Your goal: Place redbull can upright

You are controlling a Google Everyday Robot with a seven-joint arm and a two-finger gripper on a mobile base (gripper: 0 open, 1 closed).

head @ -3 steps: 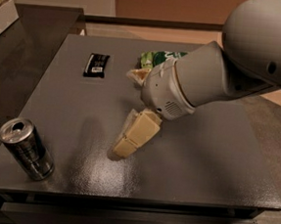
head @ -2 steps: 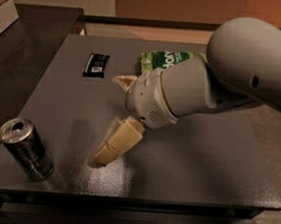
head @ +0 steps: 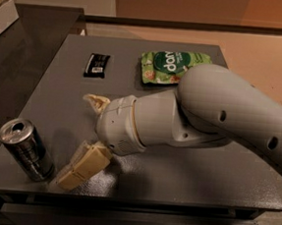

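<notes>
We saw the can [head: 27, 149] standing upright at the front-left corner of the table [head: 198, 186]. The gripper [head: 77, 139] sat low just right of it, fingers [head: 85, 161] spread wide, holding nothing. A green snack bag [head: 172, 65] and a black wrapper [head: 96, 64] lay at the back, well apart.

We found the gripper [head: 77, 139] low over the front-left of the table [head: 232, 191], fingers spread wide, its lower finger just beside the redbull can [head: 26, 150] standing at the corner. The bulky arm [head: 220, 111] blocked the middle. The green snack bag [head: 170, 67] and black wrapper [head: 96, 64] lay at the back, well apart from the can. Bare tabletop ran along the left edge between wrapper and can.
</notes>
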